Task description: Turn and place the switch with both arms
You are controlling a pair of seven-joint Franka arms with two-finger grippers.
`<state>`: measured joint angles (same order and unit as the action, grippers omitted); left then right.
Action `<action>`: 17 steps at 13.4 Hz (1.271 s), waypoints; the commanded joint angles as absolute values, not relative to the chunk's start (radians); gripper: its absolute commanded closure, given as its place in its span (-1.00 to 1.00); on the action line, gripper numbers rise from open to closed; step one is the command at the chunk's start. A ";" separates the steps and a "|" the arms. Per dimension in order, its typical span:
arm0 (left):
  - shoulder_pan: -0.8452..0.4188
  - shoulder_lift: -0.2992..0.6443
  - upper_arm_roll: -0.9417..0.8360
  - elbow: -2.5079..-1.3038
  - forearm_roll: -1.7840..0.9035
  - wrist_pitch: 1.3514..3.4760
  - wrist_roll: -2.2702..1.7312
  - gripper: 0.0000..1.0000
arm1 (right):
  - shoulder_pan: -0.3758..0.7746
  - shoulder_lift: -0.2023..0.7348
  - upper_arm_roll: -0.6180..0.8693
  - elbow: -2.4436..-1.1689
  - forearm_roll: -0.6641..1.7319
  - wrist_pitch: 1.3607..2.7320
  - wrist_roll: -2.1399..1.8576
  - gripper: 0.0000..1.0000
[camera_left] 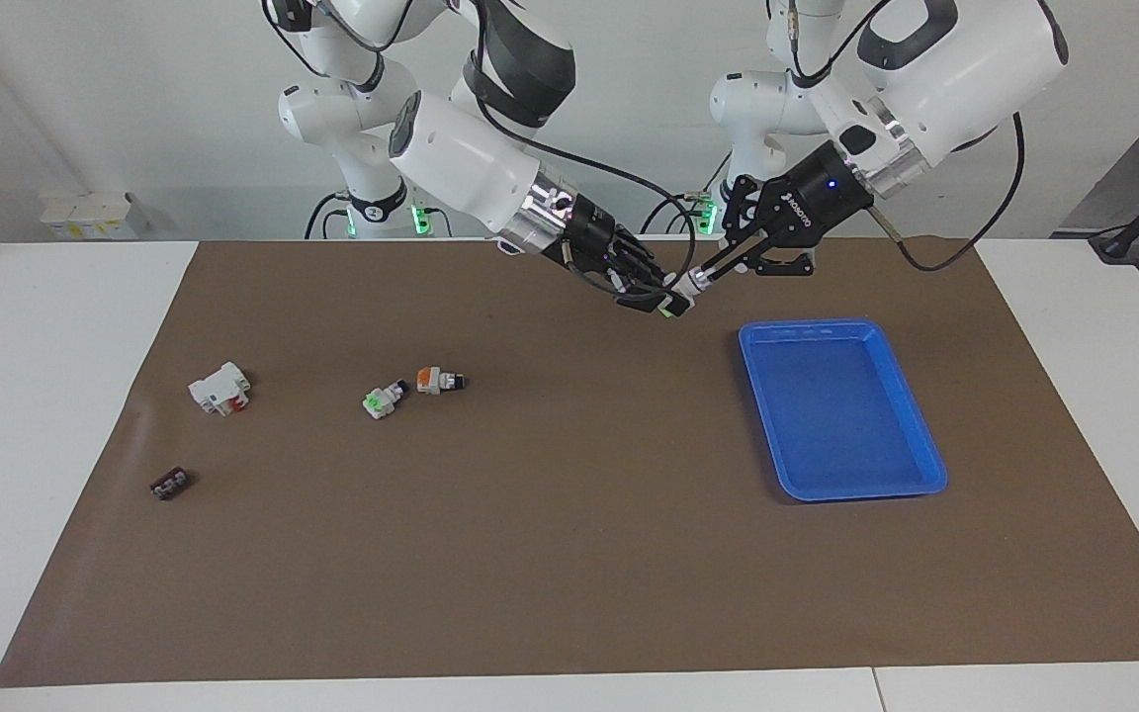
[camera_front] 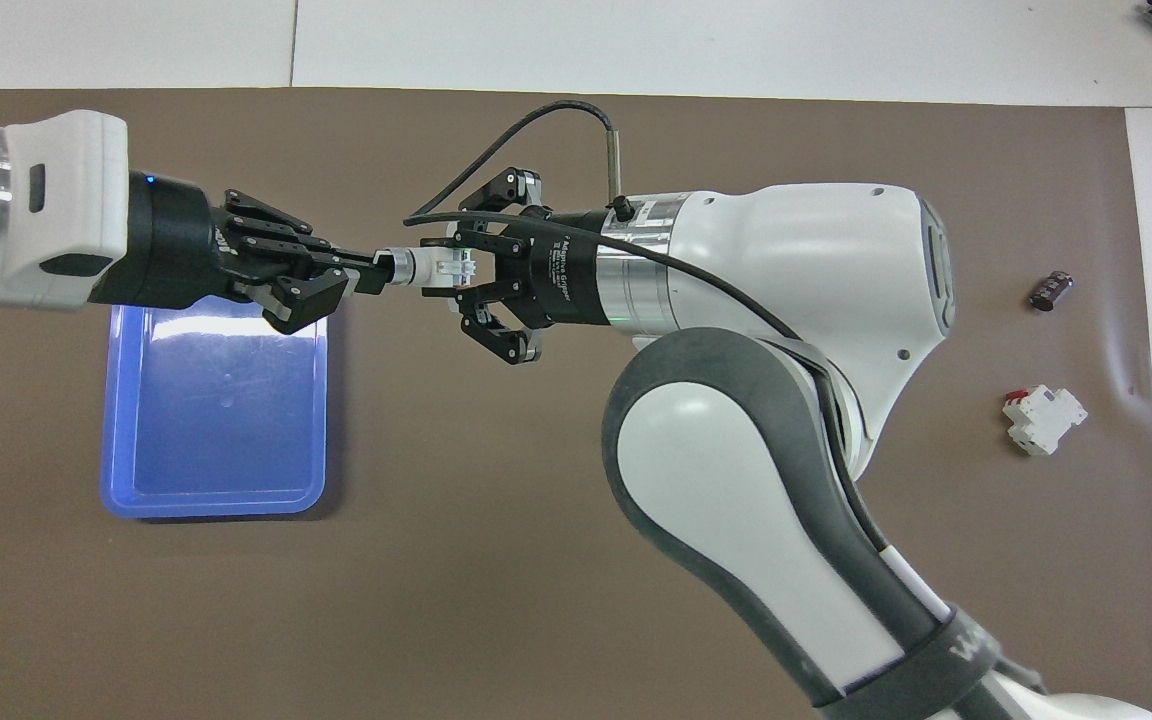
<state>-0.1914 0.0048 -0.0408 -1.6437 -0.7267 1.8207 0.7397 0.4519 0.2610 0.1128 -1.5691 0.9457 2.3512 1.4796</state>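
Both grip the switch (camera_front: pixel 436 268) midair: right gripper (camera_front: pixel 463 268) clamps its body, left gripper (camera_front: pixel 374 277) its knob.
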 commanded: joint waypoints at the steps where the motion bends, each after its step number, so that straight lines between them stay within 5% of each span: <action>1: -0.183 -0.032 -0.029 -1.678 -0.698 1.786 0.773 1.00 | 0.433 0.245 0.110 -1.577 0.927 2.342 1.468 1.00; 14: -0.178 -0.032 -0.026 -1.675 -0.663 1.763 0.807 1.00 | 0.433 0.236 0.110 -1.578 0.927 2.336 1.474 0.99; 15: -0.173 -0.032 -0.026 -1.677 -0.661 1.761 0.807 1.00 | 0.431 0.236 0.107 -1.578 0.925 2.327 1.474 0.51; 17: -0.170 -0.032 -0.026 -1.675 -0.661 1.755 0.811 1.00 | 0.423 0.219 0.106 -1.578 0.882 2.303 1.467 -0.99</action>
